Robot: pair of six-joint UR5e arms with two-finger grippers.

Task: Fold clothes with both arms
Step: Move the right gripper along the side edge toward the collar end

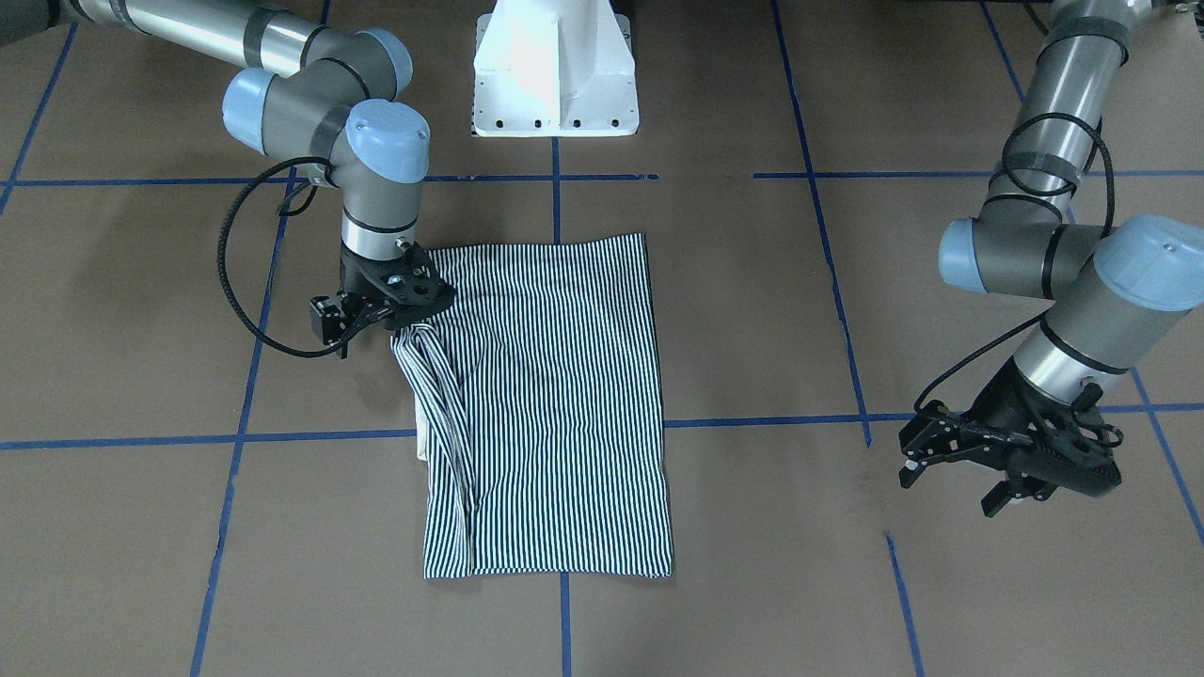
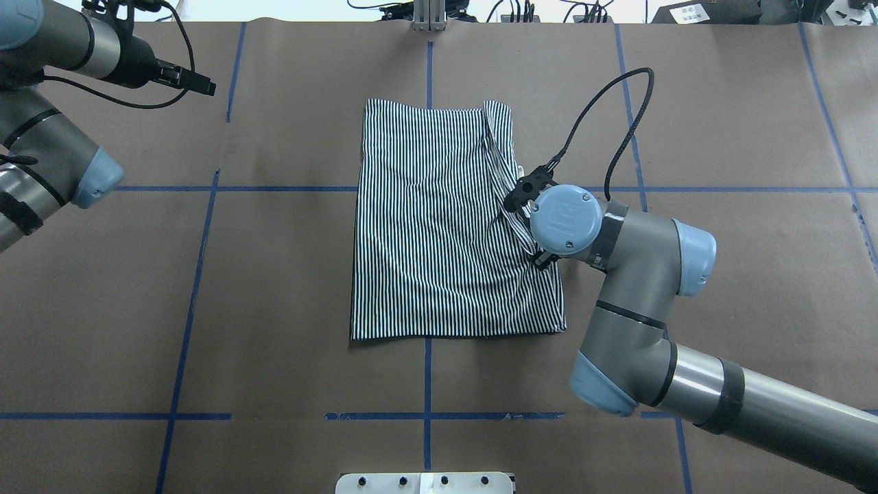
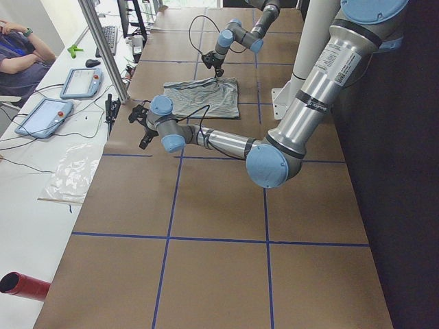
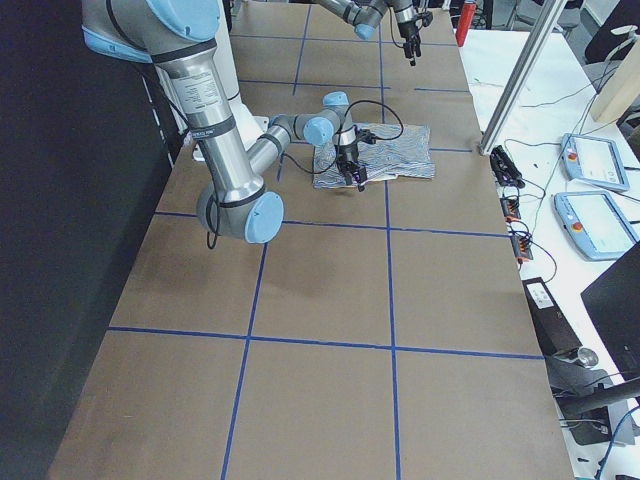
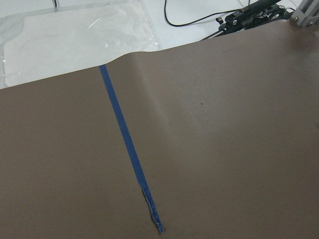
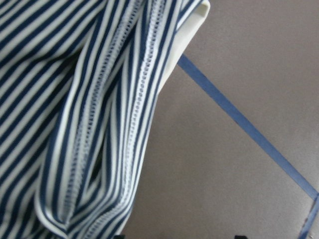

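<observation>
Pedestal [image 1: 555,70] nr shirt [image 1: 555,404]; tape grid [image 1: 141,440] under.

The near right arm [image 4: 215,110] is reaching from the view's left across the brown bench [image 4: 320,390], its elbow bending low. The right jaws are pointing down at the near edge of the striped polo shirt [image 4: 400,150], which is lying spread just beyond a blue tape line; whether they are gripping cloth is too small to tell. The far left arm [image 4: 365,15] is hanging at the top, with the left jaws hovering over bare bench. Two teach pendants [image 4: 590,160] are lying on the white side table [image 4: 570,120].
</observation>
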